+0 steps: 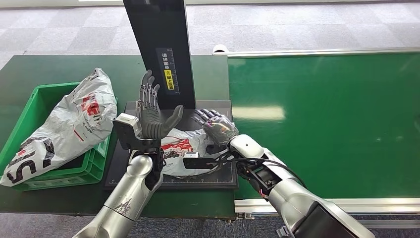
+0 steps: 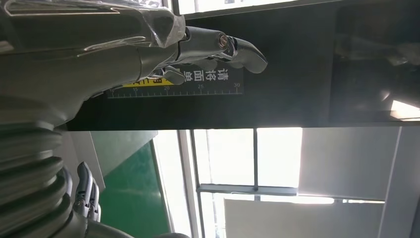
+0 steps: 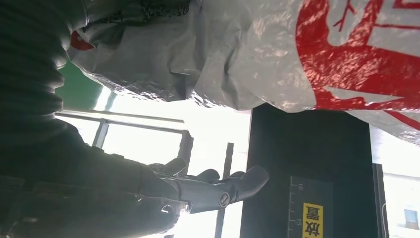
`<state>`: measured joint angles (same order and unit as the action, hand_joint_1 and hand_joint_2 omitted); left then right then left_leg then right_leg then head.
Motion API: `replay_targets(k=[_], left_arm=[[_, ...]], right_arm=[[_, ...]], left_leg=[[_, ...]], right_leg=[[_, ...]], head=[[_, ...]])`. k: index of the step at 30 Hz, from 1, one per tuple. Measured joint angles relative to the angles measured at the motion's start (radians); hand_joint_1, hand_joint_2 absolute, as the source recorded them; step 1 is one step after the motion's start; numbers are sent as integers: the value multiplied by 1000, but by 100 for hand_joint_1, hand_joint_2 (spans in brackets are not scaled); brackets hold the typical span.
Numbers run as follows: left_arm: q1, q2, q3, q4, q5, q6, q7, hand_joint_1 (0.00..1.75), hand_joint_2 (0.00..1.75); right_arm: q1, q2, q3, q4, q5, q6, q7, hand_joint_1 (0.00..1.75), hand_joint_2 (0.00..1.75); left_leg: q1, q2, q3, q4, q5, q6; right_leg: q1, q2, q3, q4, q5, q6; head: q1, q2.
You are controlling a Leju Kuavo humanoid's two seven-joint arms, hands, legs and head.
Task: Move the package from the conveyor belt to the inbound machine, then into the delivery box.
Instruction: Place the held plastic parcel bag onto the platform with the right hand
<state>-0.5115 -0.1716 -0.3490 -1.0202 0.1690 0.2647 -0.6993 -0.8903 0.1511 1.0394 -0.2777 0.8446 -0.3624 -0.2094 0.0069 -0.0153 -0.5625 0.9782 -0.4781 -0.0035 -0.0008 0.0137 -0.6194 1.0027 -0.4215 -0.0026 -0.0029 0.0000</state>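
The package (image 1: 178, 148), a crumpled white and grey bag with red print, lies on the black platform (image 1: 218, 179) of the inbound machine. My right hand (image 1: 216, 127) lies back-up at the package's far right corner. In the right wrist view its fingers (image 3: 218, 191) stretch out straight, with daylight between them and the package (image 3: 297, 49). My left hand (image 1: 151, 115) is raised above the platform's left side, palm open and fingers pointing up, holding nothing. Its thumb (image 2: 233, 47) reaches across the machine's black column (image 2: 277, 84).
The machine's black column (image 1: 163, 44) with a yellow label rises behind both hands. A green delivery box (image 1: 34, 99) at the left holds a large grey bag (image 1: 74, 121) that hangs over its rim. The green conveyor belt (image 1: 322, 124) stretches to the right.
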Motion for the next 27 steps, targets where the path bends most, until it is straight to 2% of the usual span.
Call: replay_targets(k=[9,12,15,17,19,24,27], left_arm=[[-1,0,0,1,0,0,0,0,175],[-1,-1,0,1,0,3,0,0,175],[1,-3,0,1,-2,7,2,0,175],[4,-4,0,1,-10,8,10,0,175],[4,-4,0,1,-26,9,22,0,175],[16,7,0,7,-44,-27,94,0,175],[31,19,0,9,-50,-46,103,0,175]], right_arm=[[1,0,-4,0,-10,-18,-14,0,175],[10,0,-36,-2,-74,-78,-88,0,175],[26,7,-130,-15,-248,-106,-230,0,175],[39,17,-216,-27,-377,-53,-306,0,175],[51,24,-298,-42,-474,34,-339,0,175],[96,14,-536,-112,-806,329,-340,0,175],[122,-10,-646,-163,-868,384,-323,0,175]], left_leg=[[0,0,0,0,0,0],[0,0,0,0,0,0],[0,0,0,0,0,0],[0,0,0,0,0,0],[0,0,0,0,0,0],[0,0,0,0,0,0],[0,0,-1,0,0,0]], right_leg=[[0,0,0,0,0,0],[0,0,0,0,0,0],[0,0,0,0,0,0],[0,0,0,0,0,0],[0,0,0,0,0,0],[0,0,0,0,0,0],[0,0,0,0,0,0]], head=[[0,0],[0,0],[0,0],[0,0],[0,0],[0,0],[0,0]])
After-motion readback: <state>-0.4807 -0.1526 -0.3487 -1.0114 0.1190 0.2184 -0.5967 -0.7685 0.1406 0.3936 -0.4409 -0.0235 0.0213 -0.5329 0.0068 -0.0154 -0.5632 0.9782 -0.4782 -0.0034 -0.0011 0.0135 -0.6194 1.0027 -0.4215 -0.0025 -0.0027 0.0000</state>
